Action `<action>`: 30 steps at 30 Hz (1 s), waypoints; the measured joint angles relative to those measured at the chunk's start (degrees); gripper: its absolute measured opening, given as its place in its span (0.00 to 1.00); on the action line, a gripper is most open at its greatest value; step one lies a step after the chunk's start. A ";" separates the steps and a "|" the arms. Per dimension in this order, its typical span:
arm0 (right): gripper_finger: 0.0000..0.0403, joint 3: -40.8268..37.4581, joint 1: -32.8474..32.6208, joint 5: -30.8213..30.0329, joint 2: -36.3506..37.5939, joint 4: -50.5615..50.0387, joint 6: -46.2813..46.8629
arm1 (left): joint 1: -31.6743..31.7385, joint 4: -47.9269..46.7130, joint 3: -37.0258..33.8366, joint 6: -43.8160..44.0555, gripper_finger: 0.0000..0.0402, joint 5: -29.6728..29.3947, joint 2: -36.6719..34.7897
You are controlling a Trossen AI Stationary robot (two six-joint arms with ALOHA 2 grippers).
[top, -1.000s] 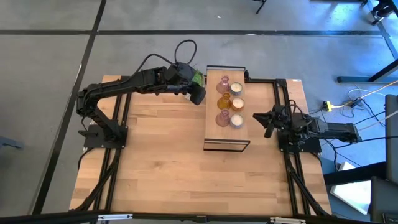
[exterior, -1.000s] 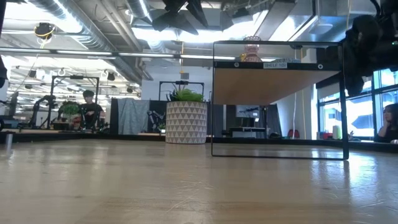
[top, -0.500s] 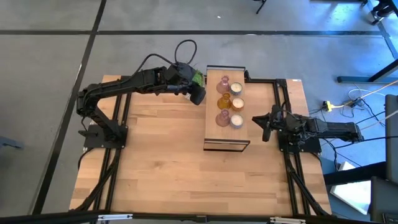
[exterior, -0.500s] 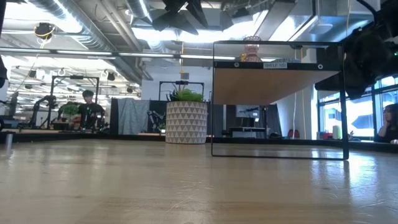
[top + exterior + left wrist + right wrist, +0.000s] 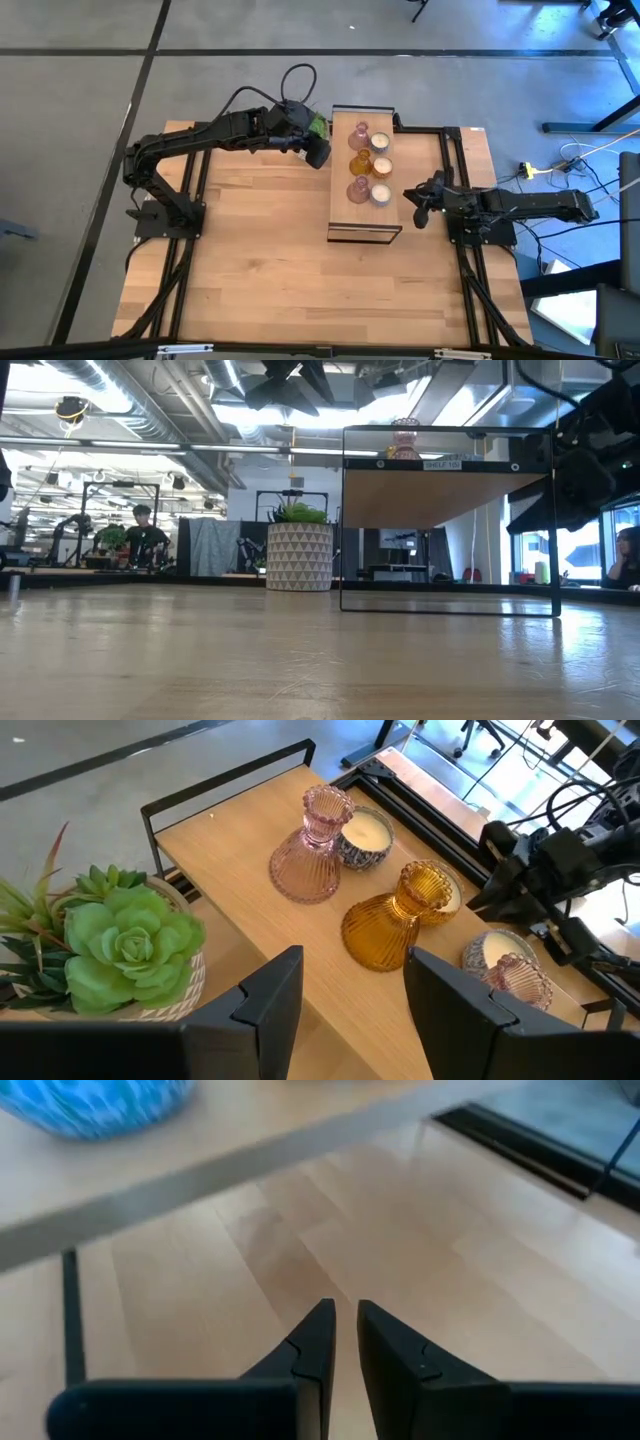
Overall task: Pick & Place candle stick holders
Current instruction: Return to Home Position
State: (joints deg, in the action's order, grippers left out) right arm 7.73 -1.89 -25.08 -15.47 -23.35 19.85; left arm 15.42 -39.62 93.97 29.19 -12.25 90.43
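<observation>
Three candle stick holders (image 5: 359,164) upright atop stand (image 5: 365,222).

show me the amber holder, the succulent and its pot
amber holder (image 5: 385,935), left wrist view, ribbed body
succulent (image 5: 130,935), left wrist view, central rosette
pot (image 5: 298,557), low view, patterned side

Green succulent (image 5: 130,935) in a white patterned pot, near the surface's (image 5: 290,270) far edge, just left of the stand. Long wooden black-framed stand (image 5: 365,224) runs from the far edge toward mid-surface, right of centre. Person (image 5: 143,532) seated in the room behind; yellow plug (image 5: 527,170) on the floor.
</observation>
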 joint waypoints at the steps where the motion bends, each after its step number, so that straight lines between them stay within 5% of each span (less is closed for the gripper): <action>1: 0.12 0.00 0.00 0.00 -0.87 0.00 0.54 | 0.00 0.00 0.00 0.00 0.43 0.02 0.00; 18: 0.12 0.00 0.00 -0.34 -6.60 0.09 3.24 | 0.00 0.00 0.00 -1.05 0.43 -0.26 0.00; 30: 0.13 0.00 0.02 7.18 -7.66 -0.29 8.83 | 0.00 -0.02 0.00 -1.03 0.43 -0.26 0.00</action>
State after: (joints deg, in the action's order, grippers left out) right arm 7.73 -1.87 -17.90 -23.13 -23.64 28.67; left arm 15.42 -39.64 93.97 28.16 -12.51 90.43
